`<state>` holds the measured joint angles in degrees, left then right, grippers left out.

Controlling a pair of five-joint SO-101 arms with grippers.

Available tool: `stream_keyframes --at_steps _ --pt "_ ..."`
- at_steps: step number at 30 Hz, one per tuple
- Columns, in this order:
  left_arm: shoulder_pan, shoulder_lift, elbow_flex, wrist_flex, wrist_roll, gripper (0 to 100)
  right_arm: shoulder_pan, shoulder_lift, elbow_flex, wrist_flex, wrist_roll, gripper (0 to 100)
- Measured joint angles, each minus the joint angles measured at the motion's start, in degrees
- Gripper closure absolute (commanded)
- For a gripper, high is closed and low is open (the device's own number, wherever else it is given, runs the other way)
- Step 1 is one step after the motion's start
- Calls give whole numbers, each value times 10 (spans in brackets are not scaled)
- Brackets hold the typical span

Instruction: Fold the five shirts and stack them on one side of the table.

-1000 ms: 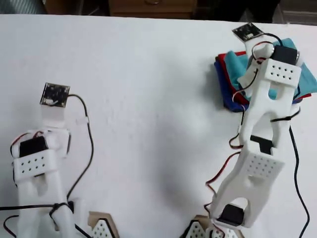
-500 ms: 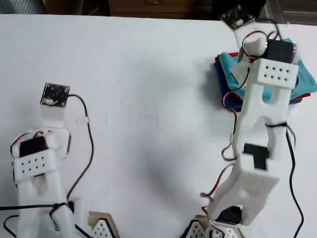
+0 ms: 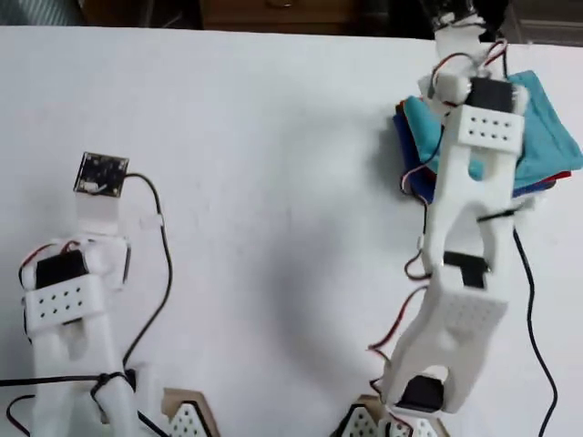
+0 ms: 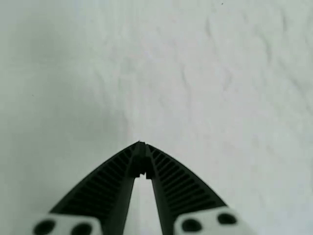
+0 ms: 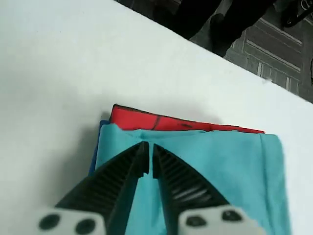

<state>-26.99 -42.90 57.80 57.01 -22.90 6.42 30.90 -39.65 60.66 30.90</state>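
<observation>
A stack of folded shirts lies at the table's far right, with a teal shirt (image 3: pixel 547 137) on top. A red shirt (image 5: pixel 146 117) and a blue shirt (image 3: pixel 412 177) show at its edges. My right arm (image 3: pixel 474 182) stretches over the stack. In its wrist view my right gripper (image 5: pixel 147 149) is shut, with its tips just above the teal shirt (image 5: pixel 220 166) near the shirt's edge, and nothing shows between the fingers. My left gripper (image 4: pixel 141 149) is shut over bare white table (image 4: pixel 195 73). The left arm (image 3: pixel 68 300) stays at the near left.
The white table (image 3: pixel 255 137) spreads wide and bare between the two arms. Its far edge (image 3: pixel 273 30) meets dark furniture, and a dark floor shows past that edge (image 5: pixel 234 63) close behind the stack. Arm bases and cables (image 3: pixel 164 264) sit along the near edge.
My right arm has stretched farther over the stack toward the table's far edge. The teal shirt now shows more on the arm's right side. The left arm has not moved.
</observation>
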Motion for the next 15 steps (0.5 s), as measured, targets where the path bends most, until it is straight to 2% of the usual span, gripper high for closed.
stream_keyframes --at_steps 7,11,15 --pt "-1 0 0 0 -1 973 0 119 1 -55 -15 979" --pt "0 0 0 0 -1 973 5 128 -8 -106 -15 979" --pt "-1 0 0 0 -1 973 33 128 -84 -103 -18 978"
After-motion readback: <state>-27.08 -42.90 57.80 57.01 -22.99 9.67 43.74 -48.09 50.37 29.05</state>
